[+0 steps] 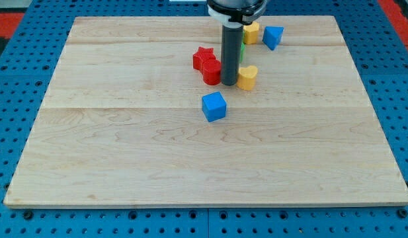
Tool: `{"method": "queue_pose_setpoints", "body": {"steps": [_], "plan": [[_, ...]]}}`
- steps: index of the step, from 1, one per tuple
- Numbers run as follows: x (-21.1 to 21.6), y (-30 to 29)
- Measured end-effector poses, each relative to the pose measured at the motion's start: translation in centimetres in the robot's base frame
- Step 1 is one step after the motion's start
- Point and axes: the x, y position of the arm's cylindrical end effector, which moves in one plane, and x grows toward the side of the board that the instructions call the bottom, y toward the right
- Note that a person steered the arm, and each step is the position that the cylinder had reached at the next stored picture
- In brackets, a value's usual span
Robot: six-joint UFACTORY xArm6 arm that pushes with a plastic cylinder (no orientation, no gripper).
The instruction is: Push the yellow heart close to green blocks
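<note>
Yellow heart: the small yellow heart-shaped block [247, 77] sits on the pale wooden board [124, 152] in its upper middle, just to the view's right of the dark rod.
My tip: the rod's lower end [229, 83] rests on the board between the yellow heart and a red block, close beside both.
Pincer: the arm carries none, only the straight rod, so there is nothing to spread or press together.
Green blocks: only a thin sliver of green [242, 53] shows at the rod's right edge, above the yellow heart; its shape cannot be made out.
Red blocks: a red star-shaped block [204, 57] and a rounded red block [211, 71] sit touching, at the view's left of the rod.
Blue blocks: one blue cube [214, 106] lies below the tip, apart from it; another blue block [272, 36] sits near the board's top.
Second yellow block: a yellow piece [251, 32] sits just left of the upper blue block, partly hidden by the arm.
</note>
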Motion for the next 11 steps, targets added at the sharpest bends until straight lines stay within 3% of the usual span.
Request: {"method": "queue_pose_setpoints", "body": {"steps": [2,4,5,10,11], "plan": [[3.4,-0.4],[2.0,5.4],[1.5,5.5],[-8.4,3.6],[-4.5,5.0]]}}
